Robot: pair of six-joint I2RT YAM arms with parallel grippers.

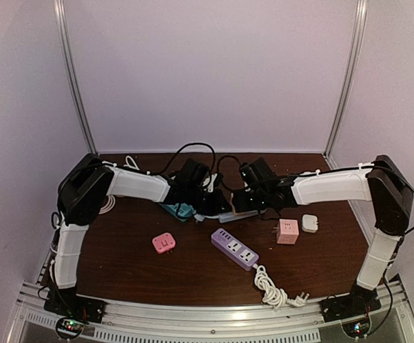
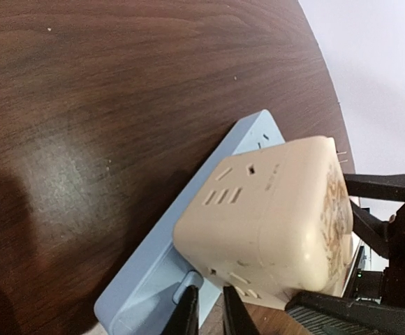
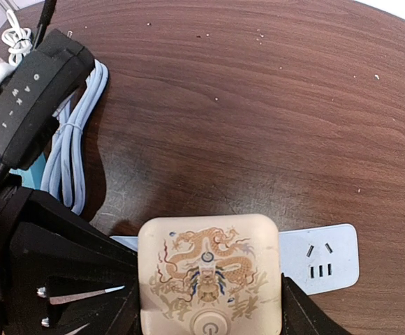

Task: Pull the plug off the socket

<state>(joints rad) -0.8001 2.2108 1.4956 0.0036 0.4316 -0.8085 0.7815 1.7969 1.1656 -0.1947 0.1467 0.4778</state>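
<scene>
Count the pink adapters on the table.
2. One pink adapter lies left of the purple power strip; the other stands right of it, beside a white adapter. The arms may hide more.

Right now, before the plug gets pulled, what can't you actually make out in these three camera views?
Left wrist view: the cream cube plug hides its own prongs, so whether they sit in the blue strip is unclear.
Left wrist view: the bottom edge cuts off the left pincer; its grip is unclear.
Top view: the right pincer covers the plug.
</scene>
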